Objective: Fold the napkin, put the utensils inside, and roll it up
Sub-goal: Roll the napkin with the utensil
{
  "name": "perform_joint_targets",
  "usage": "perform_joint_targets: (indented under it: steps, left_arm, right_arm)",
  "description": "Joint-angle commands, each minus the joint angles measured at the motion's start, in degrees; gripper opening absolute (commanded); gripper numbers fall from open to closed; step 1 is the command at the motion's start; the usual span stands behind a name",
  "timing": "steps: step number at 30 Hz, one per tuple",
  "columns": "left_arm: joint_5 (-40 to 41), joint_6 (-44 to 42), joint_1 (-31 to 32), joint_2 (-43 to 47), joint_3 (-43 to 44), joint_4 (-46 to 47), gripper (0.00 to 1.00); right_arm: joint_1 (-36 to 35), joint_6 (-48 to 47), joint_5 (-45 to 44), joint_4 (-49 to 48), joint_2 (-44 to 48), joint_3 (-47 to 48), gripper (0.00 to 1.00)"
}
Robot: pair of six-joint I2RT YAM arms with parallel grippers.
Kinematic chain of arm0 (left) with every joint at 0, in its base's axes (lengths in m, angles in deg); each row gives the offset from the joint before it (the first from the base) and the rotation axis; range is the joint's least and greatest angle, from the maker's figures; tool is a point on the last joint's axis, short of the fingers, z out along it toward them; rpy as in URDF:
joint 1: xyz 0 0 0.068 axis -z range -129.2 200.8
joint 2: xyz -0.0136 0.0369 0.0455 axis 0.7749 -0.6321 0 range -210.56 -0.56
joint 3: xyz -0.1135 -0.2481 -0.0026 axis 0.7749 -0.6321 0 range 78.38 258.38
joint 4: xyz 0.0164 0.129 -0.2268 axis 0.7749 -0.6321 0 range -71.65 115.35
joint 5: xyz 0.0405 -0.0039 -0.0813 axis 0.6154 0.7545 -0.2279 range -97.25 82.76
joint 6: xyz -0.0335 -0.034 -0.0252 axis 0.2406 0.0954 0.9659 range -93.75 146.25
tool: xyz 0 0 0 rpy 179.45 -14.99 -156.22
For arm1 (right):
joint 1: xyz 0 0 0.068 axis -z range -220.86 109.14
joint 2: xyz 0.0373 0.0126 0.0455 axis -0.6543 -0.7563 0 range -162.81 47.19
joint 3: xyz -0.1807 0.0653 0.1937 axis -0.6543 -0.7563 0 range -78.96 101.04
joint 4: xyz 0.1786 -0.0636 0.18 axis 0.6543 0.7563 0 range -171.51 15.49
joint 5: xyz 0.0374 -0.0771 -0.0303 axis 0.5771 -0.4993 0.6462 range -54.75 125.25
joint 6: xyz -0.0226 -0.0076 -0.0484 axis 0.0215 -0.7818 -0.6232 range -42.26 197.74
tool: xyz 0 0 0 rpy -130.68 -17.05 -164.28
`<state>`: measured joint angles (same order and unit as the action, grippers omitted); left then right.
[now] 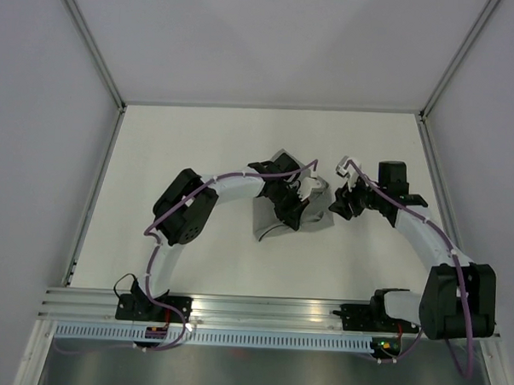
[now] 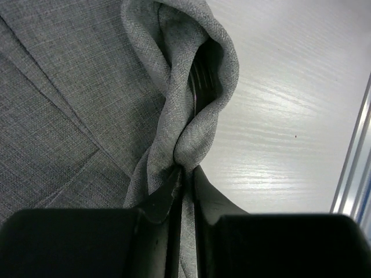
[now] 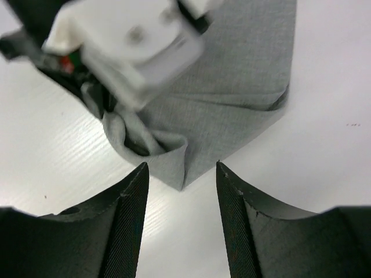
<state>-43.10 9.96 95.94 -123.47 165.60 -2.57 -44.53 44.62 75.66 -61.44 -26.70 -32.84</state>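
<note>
The napkin (image 1: 277,221), grey and partly rolled, lies in the middle of the table (image 1: 191,138), between the two arms. Inside its rolled edge, fork tines (image 2: 200,81) show. The left claw (image 2: 185,174) pinches that edge, its jaws nearly pressed together on the cloth. The right claw (image 3: 182,169) hangs spread just short of a napkin corner, gripping nothing. Rolling well likely needs a tight pinch around the utensils while the free claw steadies the loose end, so that the tube comes out even. No brand, label or writing is legible.
</note>
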Motion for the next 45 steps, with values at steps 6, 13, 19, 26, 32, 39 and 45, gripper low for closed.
perform_joint_targets:
  steps: [6, 13, 19, 26, 32, 39, 45]
  left_arm:
    - [-9.2, 5.5, -3.8, -5.3, 5.1, -9.0, 0.02]
    - [-10.2, 5.7, -3.9, -6.7, 5.5, -9.4, 0.02]
    - [-11.3, 5.9, -3.9, -7.7, 5.7, -9.6, 0.02]
    - [-11.9, 5.9, -3.9, -7.9, 5.9, -9.8, 0.02]
    - [-12.1, 6.1, -4.0, -8.2, 6.6, -10.0, 0.02]
    - [-13.4, 7.2, -4.4, -8.2, 7.1, -9.4, 0.02]
    - [-15.2, 15.0, -5.9, -3.7, 3.6, -0.3, 0.17]
  right_arm:
    - [-12.5, -10.7, -8.0, -6.8, 13.6, -11.5, 0.59]
    - [-26.7, -13.2, -21.6, -14.3, 9.7, -16.5, 0.60]
    - [-31.9, -12.8, -31.0, -23.7, 2.8, -17.6, 0.62]
    - [-34.9, -12.5, -33.6, -26.7, -1.3, -17.3, 0.63]
    - [-36.4, -13.3, -34.3, -26.1, -4.7, -16.9, 0.61]
    - [-36.3, -12.1, -34.4, -23.9, -7.5, -15.5, 0.39]
    - [-34.3, -10.7, -31.3, -20.9, -7.4, -14.9, 0.08]
